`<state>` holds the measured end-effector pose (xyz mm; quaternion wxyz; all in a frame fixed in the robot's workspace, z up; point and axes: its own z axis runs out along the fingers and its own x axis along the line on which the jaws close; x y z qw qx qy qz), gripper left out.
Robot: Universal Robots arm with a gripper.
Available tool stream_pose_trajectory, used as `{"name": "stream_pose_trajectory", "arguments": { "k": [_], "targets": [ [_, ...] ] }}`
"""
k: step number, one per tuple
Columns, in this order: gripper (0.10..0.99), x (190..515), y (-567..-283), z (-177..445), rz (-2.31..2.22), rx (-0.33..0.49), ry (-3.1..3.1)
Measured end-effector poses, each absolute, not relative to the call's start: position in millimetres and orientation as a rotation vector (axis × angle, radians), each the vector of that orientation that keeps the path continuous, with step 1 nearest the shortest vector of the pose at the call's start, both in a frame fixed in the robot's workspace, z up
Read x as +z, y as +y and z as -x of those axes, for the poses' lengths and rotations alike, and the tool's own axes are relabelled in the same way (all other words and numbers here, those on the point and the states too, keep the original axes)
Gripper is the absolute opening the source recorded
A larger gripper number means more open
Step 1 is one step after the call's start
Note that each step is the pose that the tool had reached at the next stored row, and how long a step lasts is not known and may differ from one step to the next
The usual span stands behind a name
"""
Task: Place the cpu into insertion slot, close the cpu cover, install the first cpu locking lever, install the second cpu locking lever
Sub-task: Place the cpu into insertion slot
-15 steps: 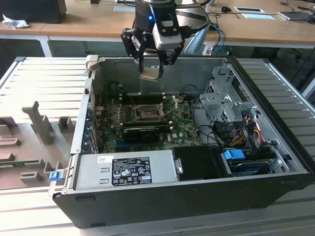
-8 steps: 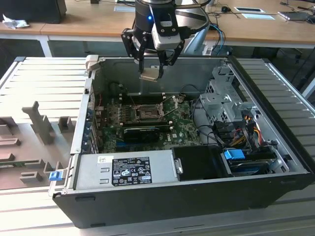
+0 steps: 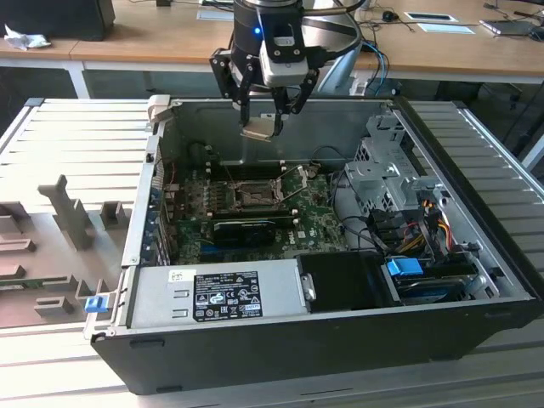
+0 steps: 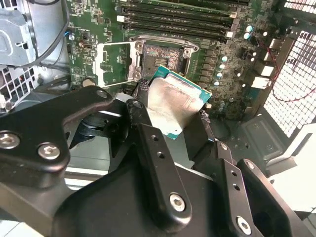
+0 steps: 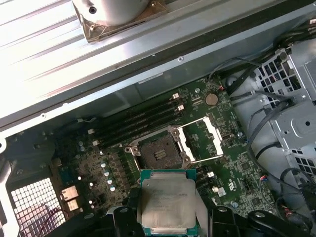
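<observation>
My gripper point(image 3: 264, 119) hangs above the open computer case, shut on the cpu point(image 3: 258, 130), a flat square chip with a pale metal face. Both wrist views show the cpu point(image 4: 175, 106) point(image 5: 168, 202) pinched by its edges between the black fingers point(image 4: 142, 106). Below it on the green motherboard lies the insertion slot point(image 3: 252, 195) point(image 4: 160, 57) point(image 5: 158, 153), dark, square and with nothing in it. The cpu cover point(image 5: 202, 140) point(image 4: 114, 64) is swung open beside the slot. The cpu is well above the slot and not touching the board.
A long black expansion card point(image 3: 246, 228) lies just in front of the slot. Memory slots point(image 5: 133, 121) run along its far side. A power supply point(image 3: 212, 293) fills the case's front, and a drive cage point(image 3: 382, 170) with cables stands at the exterior view's right.
</observation>
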<state>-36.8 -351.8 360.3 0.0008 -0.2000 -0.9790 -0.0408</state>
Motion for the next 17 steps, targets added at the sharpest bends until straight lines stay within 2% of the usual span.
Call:
{"name": "stream_pose_trajectory", "arguments": {
  "k": [17],
  "targets": [
    [0.529,360.4,-351.8,36.8,0.769,-0.128,-3.045]
  ]
}}
